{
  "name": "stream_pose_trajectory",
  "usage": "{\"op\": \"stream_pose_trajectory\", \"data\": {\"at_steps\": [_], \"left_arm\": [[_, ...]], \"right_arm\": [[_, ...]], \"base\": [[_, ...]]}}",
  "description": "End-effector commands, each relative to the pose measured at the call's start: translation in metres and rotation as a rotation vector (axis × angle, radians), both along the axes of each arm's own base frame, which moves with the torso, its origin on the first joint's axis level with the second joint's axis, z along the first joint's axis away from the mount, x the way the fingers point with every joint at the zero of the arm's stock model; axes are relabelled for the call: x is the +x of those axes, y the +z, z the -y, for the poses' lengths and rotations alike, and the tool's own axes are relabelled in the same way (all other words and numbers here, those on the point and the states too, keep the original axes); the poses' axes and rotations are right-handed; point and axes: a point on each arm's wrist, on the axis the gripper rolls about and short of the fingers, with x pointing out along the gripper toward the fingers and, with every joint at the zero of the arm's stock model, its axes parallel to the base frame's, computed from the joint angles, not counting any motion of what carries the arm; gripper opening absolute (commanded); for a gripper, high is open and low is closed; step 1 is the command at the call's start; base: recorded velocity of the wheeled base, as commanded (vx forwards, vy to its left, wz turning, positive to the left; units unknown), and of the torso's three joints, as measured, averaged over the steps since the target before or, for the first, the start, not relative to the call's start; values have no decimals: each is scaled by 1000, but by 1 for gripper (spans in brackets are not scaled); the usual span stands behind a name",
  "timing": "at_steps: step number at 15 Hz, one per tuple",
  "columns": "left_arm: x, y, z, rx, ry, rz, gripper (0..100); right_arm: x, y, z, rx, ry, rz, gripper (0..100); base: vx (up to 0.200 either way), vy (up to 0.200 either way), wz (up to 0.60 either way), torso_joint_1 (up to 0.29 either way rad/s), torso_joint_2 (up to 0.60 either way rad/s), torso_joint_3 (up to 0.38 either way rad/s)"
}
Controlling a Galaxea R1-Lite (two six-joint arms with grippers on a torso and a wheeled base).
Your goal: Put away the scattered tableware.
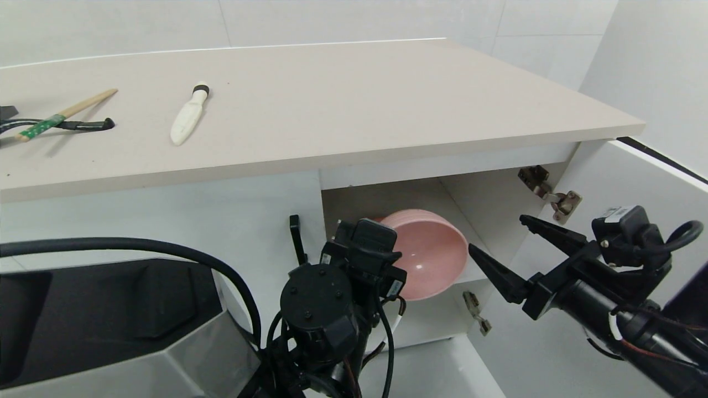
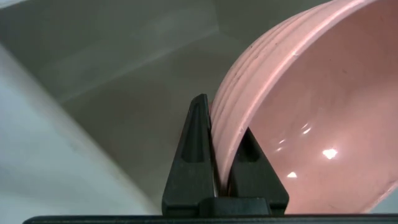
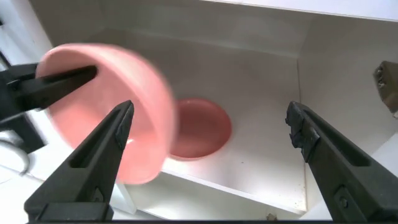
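My left gripper is shut on the rim of a pink bowl, holding it tilted at the mouth of the open cupboard. In the left wrist view the fingers pinch the ribbed wall of the bowl. A second pink dish lies on the cupboard shelf behind the held bowl. My right gripper hangs open in front of the cupboard, to the right of the bowl, with nothing between its fingers. On the countertop lie a white-handled utensil and wooden chopsticks.
The cupboard door stands open at the right, with hinges on the cabinet side. A black cable lies on the counter's left end. The left cupboard door is closed, with a black handle.
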Motion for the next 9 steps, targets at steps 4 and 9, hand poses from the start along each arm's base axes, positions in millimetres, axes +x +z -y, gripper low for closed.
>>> {"op": "stream_pose_trajectory", "data": {"at_steps": [4,9], "left_arm": [[1,3,11,-71,-25,5,0],[-10,7,21,-114,-120,3,0]], "right_arm": [[2,-2,0,-4,-6,-6,100],[20,-5,9,-7,-81,-15,100]], "base": [[0,0,0,0,0,0],[0,0,0,0,0,0]]}}
